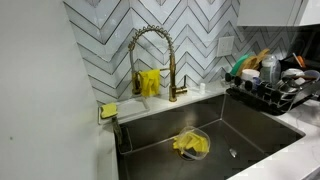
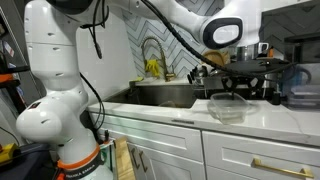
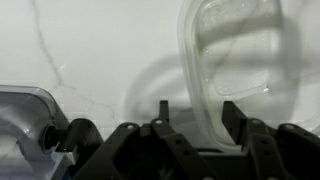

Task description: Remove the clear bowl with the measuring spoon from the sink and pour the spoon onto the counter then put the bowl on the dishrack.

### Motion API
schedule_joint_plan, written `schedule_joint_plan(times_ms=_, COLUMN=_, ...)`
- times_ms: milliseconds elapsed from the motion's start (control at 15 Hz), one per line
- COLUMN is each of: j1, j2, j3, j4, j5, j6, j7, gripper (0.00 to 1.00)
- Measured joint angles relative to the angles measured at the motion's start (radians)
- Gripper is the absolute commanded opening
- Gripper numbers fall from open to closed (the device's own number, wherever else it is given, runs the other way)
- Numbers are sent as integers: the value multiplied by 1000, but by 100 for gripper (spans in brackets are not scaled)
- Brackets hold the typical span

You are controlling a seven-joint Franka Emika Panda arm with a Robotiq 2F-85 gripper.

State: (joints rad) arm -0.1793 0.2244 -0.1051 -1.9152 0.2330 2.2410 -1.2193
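Our gripper (image 2: 236, 93) hangs above a clear container (image 2: 228, 109) on the counter (image 2: 170, 115). A clear bowl (image 1: 198, 138) holding a yellow item (image 1: 188, 147) lies in the sink (image 1: 262, 126), at 5 o'clock from the faucet (image 1: 152, 45).

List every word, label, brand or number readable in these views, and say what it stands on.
No text can be read in any view.
Robot's orange band: faint light marks, too small to read.
Bottles on the dish rack: any labels are too blurred.
Clear bowl in the wrist view: no print visible.
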Motion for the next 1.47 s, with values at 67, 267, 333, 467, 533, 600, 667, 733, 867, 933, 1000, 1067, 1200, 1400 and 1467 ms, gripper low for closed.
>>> schedule_joint_plan(times_ms=67, j1=-2, j2=5, j3=0, j4=3, j5=-1, j6=0, j7=-3, gripper=21)
schedule_joint_plan(times_ms=267, j1=-6, j2=10, j3=1, j4=12, j5=-1, j6=-6, j7=-5, gripper=1)
schedule_joint_plan(times_ms=333, j1=-7, j2=10, j3=2, j4=19, j5=-4, j6=-12, j7=-5, gripper=0)
schedule_joint_plan(times_ms=467, j1=-7, j2=9, j3=3, j4=34, j5=-8, j6=-34, j7=-5, gripper=1)
schedule_joint_plan(times_ms=533, j1=-7, j2=8, j3=3, j4=44, j5=-11, j6=-51, j7=-5, gripper=1)
schedule_joint_plan(times_ms=600, j1=-7, j2=7, j3=4, j4=56, j5=-18, j6=-76, j7=-5, gripper=1)
schedule_joint_plan(times_ms=667, j1=-7, j2=3, j3=6, j4=72, j5=-31, j6=-111, j7=-5, gripper=2)
schedule_joint_plan(times_ms=733, j1=-5, j2=-2, j3=9, j4=92, j5=-50, j6=-156, j7=-5, gripper=2)
schedule_joint_plan(times_ms=867, j1=2, j2=-30, j3=17, j4=143, j5=-84, j6=-277, j7=-5, gripper=2)
schedule_joint_plan(times_ms=933, j1=9, j2=-52, j3=25, j4=173, j5=-96, j6=-348, j7=-5, gripper=2)
schedule_joint_plan(times_ms=1000, j1=18, j2=-78, j3=34, j4=204, j5=-104, j6=-420, j7=-5, gripper=2)
schedule_joint_plan(times_ms=1067, j1=29, j2=-106, j3=43, j4=234, j5=-106, j6=-485, j7=-3, gripper=2)
schedule_joint_plan(times_ms=1200, j1=55, j2=-161, j3=61, j4=287, j5=-106, j6=-585, j7=7, gripper=2)
schedule_joint_plan(times_ms=1400, j1=99, j2=-228, j3=86, j4=324, j5=-104, j6=-647, j7=31, gripper=2)
schedule_joint_plan(times_ms=1467, j1=114, j2=-245, j3=94, j4=326, j5=-100, j6=-647, j7=42, gripper=2)
